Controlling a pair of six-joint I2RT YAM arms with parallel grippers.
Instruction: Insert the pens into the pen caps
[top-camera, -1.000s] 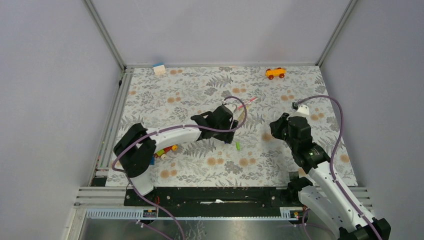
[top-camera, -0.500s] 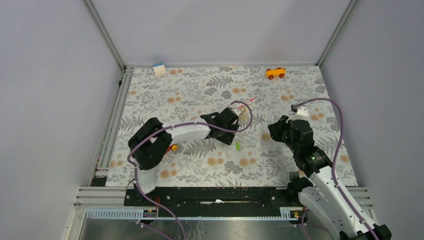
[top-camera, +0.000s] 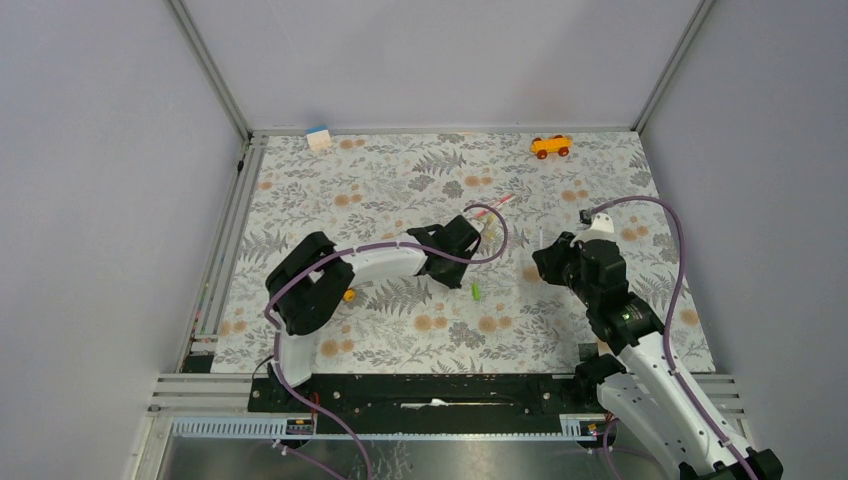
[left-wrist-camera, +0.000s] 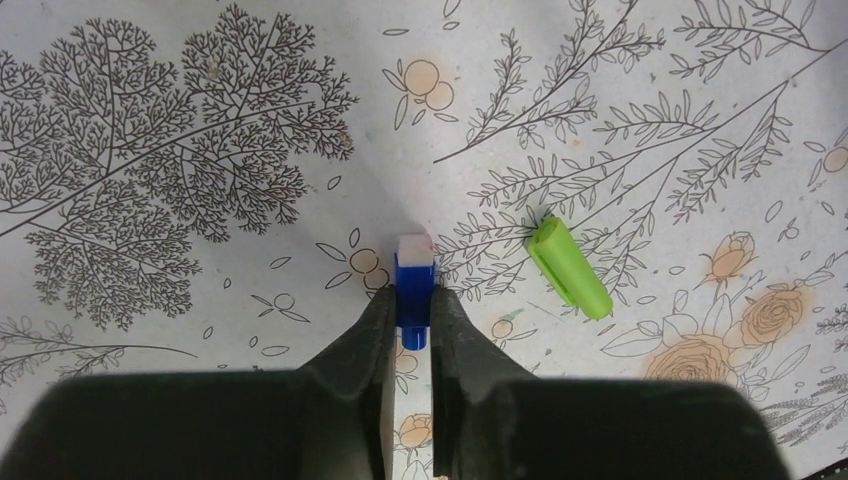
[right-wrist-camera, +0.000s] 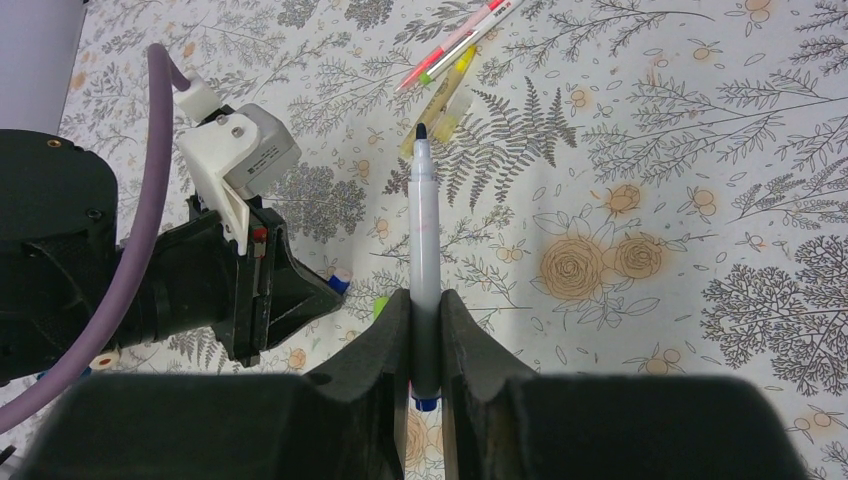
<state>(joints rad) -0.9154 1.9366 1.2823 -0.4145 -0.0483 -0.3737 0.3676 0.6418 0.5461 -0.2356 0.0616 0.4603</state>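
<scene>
One green cap (left-wrist-camera: 569, 268): loose on floral mat (left-wrist-camera: 200, 150), just beside blue cap (left-wrist-camera: 414, 280).
Left gripper (left-wrist-camera: 414, 300): pinching blue cap.
Right gripper (right-wrist-camera: 425, 305): pinching white pen (right-wrist-camera: 424, 220), tip outward.

I see my left pincer (top-camera: 458, 278) low over the floral bench (top-camera: 600, 180), a lime green cap (top-camera: 476, 291) just beside it; my right pincer (top-camera: 542, 264) grips a pale pen (top-camera: 540, 240); a pink-red pen (top-camera: 497, 203) lies beyond

Orange toy car (top-camera: 551, 146), blue-topped white block (top-camera: 318, 138), floral mat (top-camera: 400, 180)
</scene>
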